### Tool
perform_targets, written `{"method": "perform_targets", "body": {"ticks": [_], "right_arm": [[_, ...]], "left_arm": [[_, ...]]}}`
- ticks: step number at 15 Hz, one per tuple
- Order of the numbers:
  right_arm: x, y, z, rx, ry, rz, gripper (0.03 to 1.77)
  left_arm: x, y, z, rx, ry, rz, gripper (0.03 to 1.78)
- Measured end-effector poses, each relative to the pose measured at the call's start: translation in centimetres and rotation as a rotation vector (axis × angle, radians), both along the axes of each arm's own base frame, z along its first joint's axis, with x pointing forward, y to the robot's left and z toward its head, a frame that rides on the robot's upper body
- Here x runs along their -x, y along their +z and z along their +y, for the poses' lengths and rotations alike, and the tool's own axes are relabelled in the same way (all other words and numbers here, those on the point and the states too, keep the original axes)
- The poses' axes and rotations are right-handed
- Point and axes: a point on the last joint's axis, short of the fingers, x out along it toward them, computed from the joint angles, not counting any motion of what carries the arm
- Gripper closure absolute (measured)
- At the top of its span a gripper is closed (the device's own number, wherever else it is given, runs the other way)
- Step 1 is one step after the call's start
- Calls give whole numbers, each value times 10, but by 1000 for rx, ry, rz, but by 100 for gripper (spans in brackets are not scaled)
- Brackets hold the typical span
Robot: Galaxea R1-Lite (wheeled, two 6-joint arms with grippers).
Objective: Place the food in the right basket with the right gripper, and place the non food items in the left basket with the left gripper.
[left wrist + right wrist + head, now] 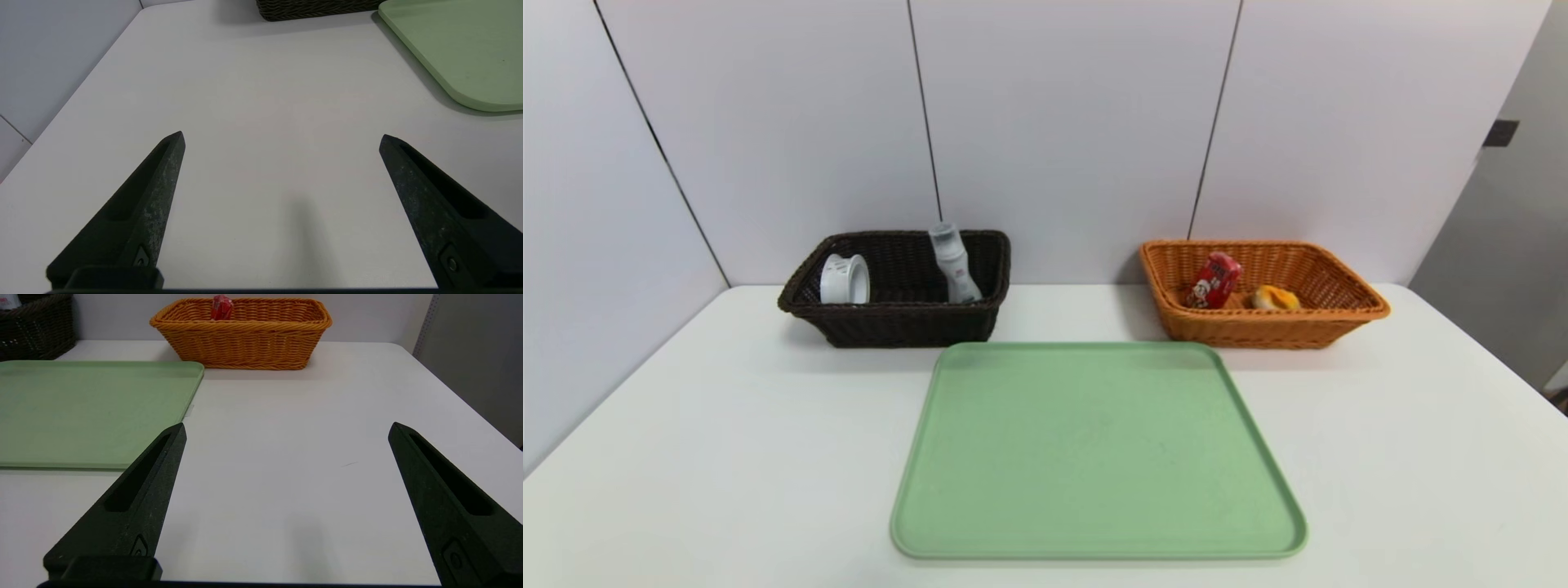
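Over the near left tabletop [294, 143] — left hand [282, 141], spread wide, holding nothing; dark basket [907, 327] lies far and toward scene centre from it, with white roll [845, 280] and clear-capped bottle [956, 265] inside. Right hand [289, 430], near right, also spread and unloaded — orange basket [1266, 331] on its far side, red carton [1215, 280] and bun [1275, 297] inside. Sorting looks done; probably no reach needed, both hands can stay back.

Open tool [287, 424] above white table [278, 465], near green tray [90, 412]
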Motion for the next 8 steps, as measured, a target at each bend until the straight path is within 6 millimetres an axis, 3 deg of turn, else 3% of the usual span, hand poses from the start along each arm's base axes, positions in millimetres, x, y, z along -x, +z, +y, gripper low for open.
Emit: {"method": "perform_targets", "body": {"ticks": [8], "right_arm": [[0,0,0,0,-2,-1,9]], "left_arm": [[0,0,0,0,0,0,12]]}}
